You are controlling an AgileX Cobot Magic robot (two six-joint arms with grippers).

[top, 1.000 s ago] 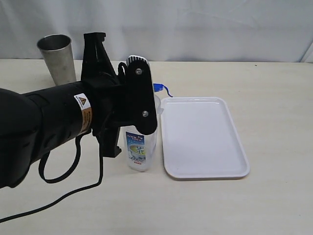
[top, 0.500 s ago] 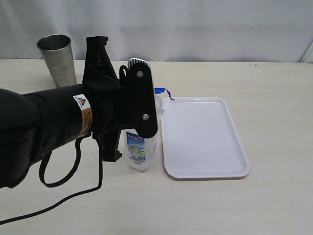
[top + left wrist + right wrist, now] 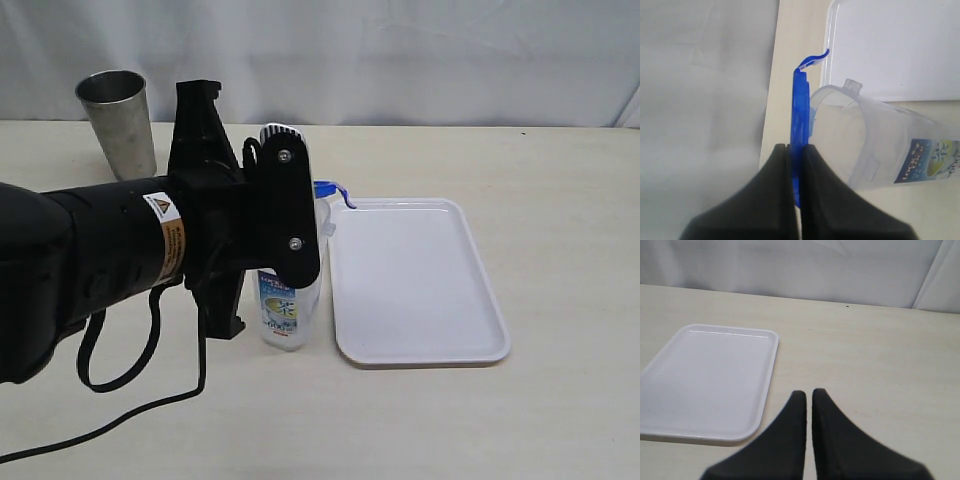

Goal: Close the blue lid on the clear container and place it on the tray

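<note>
Left of the tray [image 3: 420,280], clear container [image 3: 292,315] behind black arm [image 3: 100,260]. Left gripper [image 3: 796,147] pinching blue lid [image 3: 800,105]; right gripper [image 3: 809,395] closed, empty. Metal cup [image 3: 118,120] farther left. Pale table [image 3: 560,200], white curtain [image 3: 400,50].

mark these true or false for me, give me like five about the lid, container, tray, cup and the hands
1. The left hand grips the lid. True.
2. The lid is snapped shut on the container. False: it is held edge-on beside the container's open mouth.
3. The container stands on the tray. False: it stands on the table beside the tray.
4. The right hand is shut and holds nothing. True.
5. A metal cup stands on the table. True.
</note>
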